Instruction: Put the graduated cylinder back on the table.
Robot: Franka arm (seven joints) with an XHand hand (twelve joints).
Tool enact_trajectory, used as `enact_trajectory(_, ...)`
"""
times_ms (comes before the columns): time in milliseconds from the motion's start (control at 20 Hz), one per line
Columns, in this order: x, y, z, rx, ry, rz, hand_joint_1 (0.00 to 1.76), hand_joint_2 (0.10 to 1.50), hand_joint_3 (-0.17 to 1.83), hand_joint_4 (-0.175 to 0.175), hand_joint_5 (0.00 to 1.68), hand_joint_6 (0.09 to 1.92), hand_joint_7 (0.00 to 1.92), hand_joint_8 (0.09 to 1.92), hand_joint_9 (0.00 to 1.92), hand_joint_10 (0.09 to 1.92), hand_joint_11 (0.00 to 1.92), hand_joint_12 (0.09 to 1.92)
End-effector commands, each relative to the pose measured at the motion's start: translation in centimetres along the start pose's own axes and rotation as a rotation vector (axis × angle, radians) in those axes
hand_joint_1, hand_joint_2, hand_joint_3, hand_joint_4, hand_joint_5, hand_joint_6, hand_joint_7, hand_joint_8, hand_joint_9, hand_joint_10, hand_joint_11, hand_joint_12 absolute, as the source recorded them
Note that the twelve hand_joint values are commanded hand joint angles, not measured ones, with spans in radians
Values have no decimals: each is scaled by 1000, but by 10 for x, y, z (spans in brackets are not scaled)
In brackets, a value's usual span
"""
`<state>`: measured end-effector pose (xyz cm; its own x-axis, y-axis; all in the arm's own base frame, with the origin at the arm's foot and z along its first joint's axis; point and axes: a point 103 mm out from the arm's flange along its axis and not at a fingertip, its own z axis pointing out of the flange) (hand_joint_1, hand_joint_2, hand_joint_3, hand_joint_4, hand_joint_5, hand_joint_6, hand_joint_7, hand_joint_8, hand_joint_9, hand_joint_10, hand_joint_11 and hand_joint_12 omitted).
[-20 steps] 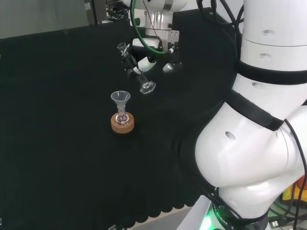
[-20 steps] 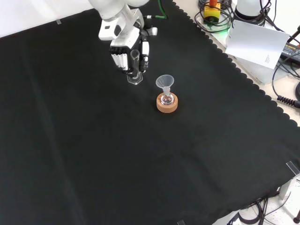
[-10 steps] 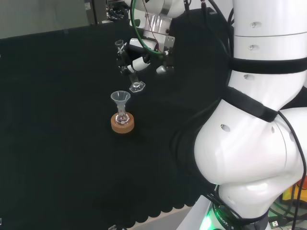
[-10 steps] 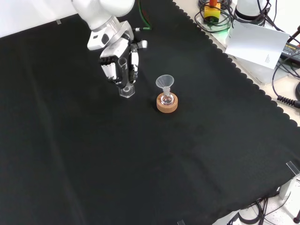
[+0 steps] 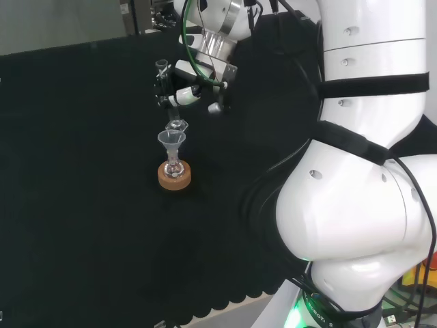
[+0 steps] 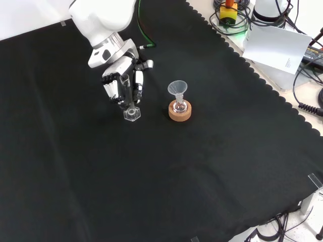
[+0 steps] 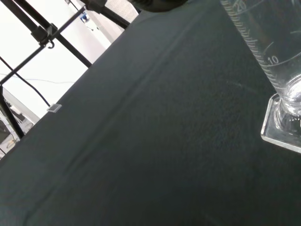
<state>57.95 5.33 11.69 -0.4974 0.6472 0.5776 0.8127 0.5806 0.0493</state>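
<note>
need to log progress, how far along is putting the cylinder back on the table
Partway. The hand has its fingers curled round the graduated cylinder, held upright beside the funnel in its flask. Whether its base touches the cloth I cannot tell. Left: set it down and let go.

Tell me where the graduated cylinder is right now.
In the front view the graduated cylinder is in the hand, just left of the funnel on its cork ring. Whether its base touches the black cloth is unclear.
</note>
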Motion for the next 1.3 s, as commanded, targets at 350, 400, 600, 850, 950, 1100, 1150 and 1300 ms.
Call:
enact_trajectory(350,-14,11,12,-65,29,-9,1152,1126,4,-175,967,1028,1183,417,1424,87,1277,716)
enact_trajectory(400,-15,11,13,-65,32,-7,1152,1126,4,-175,967,1029,1183,416,1424,87,1277,716)
enact_trajectory(600,-19,9,16,-62,38,4,1152,1127,4,-175,966,1031,1180,411,1421,87,1273,717)
enact_trajectory(850,-22,7,18,-53,41,3,1150,1130,5,-175,958,1042,1167,401,1408,87,1265,721)
enact_trajectory(950,-22,6,18,-48,52,-3,1148,1134,6,-175,947,1057,1147,395,1393,87,1255,732)
enact_trajectory(1100,-22,5,16,-42,60,-11,1128,1133,2,-129,947,1054,1036,418,1329,87,1139,839)
enact_trajectory(1150,-22,4,16,-41,61,-13,1118,1127,0,-96,958,1037,987,439,1306,87,1083,890)
enact_trajectory(1300,-23,1,15,-36,63,-10,1093,1089,-19,-29,942,915,871,502,1243,87,926,1019)
